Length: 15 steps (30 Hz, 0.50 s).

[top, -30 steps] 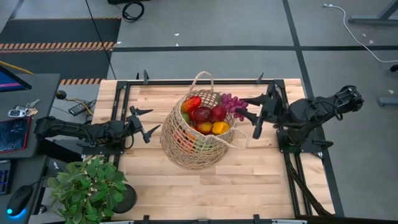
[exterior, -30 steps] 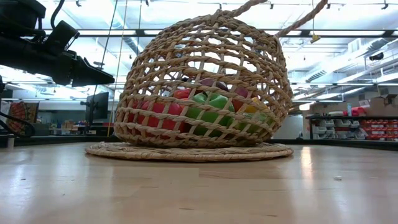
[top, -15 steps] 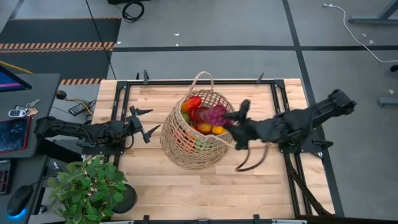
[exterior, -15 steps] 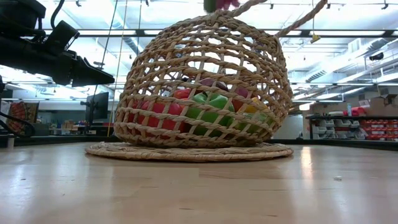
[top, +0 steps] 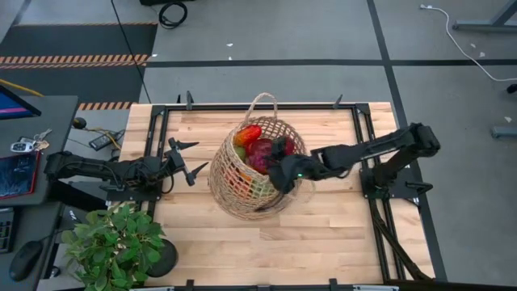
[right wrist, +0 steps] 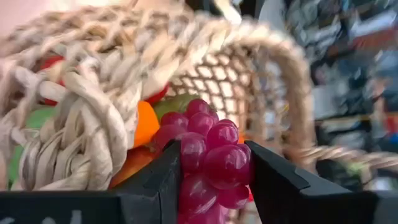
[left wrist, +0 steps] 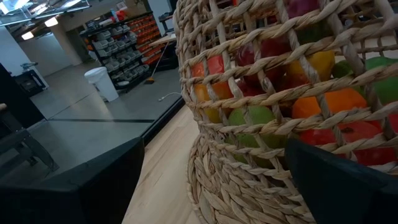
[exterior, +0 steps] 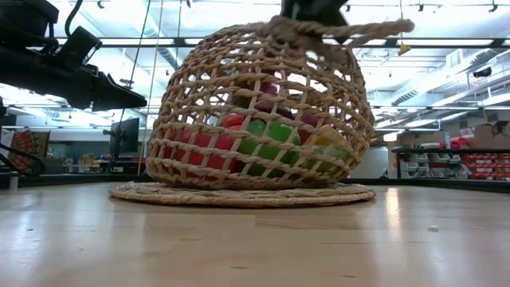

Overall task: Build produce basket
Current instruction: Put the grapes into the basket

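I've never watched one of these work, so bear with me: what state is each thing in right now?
Wicker basket: upright, nearly full.
Produce: piled inside the basket.
Grape bunch: clamped in the right gripper, over the basket's opening.
Right gripper: shut on the grapes.
Left gripper: open, empty, beside the basket.
Potted plant: upright at the table's corner.

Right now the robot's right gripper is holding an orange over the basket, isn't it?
Not an orange. The right gripper is shut on the purple grape bunch, as the right wrist view shows. It is over the basket, as you said.
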{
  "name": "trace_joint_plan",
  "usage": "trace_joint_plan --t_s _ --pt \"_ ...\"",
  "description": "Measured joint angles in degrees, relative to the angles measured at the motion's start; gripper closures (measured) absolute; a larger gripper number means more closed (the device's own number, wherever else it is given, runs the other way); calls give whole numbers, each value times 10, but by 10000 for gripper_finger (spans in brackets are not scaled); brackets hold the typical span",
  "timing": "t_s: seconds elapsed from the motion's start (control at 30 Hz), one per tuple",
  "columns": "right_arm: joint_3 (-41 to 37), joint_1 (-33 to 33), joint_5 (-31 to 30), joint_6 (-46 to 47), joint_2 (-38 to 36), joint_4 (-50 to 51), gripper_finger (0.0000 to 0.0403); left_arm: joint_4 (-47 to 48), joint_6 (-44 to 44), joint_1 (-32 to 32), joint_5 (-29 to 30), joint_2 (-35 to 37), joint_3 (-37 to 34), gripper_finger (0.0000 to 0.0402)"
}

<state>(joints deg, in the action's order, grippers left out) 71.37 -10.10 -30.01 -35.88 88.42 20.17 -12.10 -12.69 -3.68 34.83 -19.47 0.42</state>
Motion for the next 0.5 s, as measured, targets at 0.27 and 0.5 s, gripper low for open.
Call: trace_joint_plan --t_s 0.27,0.5 --pt "1 44 64 108 19 12 199 0 0 0 0 0 0 8" --pt "0 36 70 134 -27 30 117 0 0 0 0 0 0 8"
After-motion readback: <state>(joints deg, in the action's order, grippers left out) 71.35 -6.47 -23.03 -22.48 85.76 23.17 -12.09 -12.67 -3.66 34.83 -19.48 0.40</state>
